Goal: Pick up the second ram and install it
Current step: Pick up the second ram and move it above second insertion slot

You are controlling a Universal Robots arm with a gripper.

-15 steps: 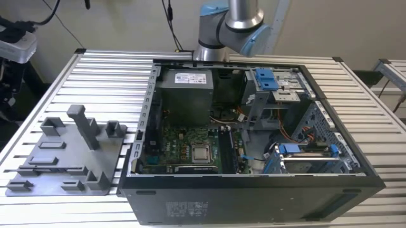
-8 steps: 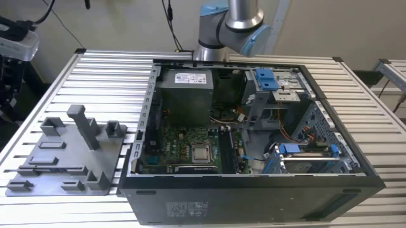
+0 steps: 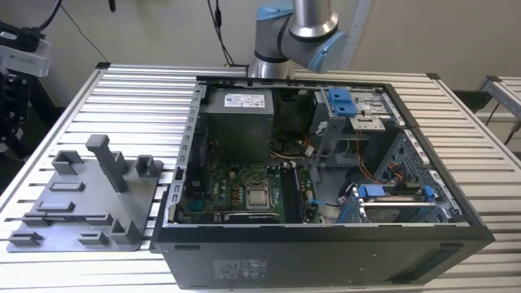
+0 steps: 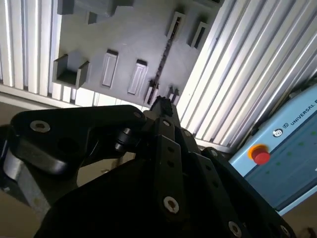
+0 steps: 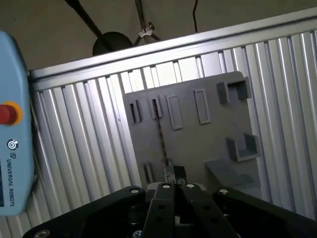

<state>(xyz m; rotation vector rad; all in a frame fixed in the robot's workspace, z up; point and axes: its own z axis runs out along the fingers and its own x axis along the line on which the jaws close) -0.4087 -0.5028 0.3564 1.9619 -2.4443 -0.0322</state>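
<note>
Plainly not yet lifted: see the second ram (image 5: pixel 161 134) standing on its long edge in the grey fixture plate (image 5: pixel 218 129), drawn in both wrist views as a thin dark line strung between slotted holders, one at each end. Propped upright that way, most likely, to leave both flat faces free for a pinch from above and to keep the contact edge off the plate. Hovering above it with the gripper (image 5: pixel 175 172), clear of the strip and touching nothing, fingertips (image 4: pixel 161 105) drawn together to a point; looks clenched and empty rather than grasping. Moving outward, find the fixture plate low at the exterior view's left, lying flat on the slatted table (image 3: pixel 138 91), just beside the open computer case (image 3: pixel 326 256) in the middle and right of that frame. Kept side by side, probably, to make the carry from holder to board a short one. Laid on its side with the panel off, thereby turning the green motherboard (image 3: pixel 232 183) and the dark memory slots (image 3: pixel 291 195) upward for a straight approach from above; cannot tell from here which slot is already filled. At the table's edge in the wrist views, a pale blue pendant (image 4: pixel 282 163) with a red button (image 4: pixel 260 154), parked out of the working area
</note>
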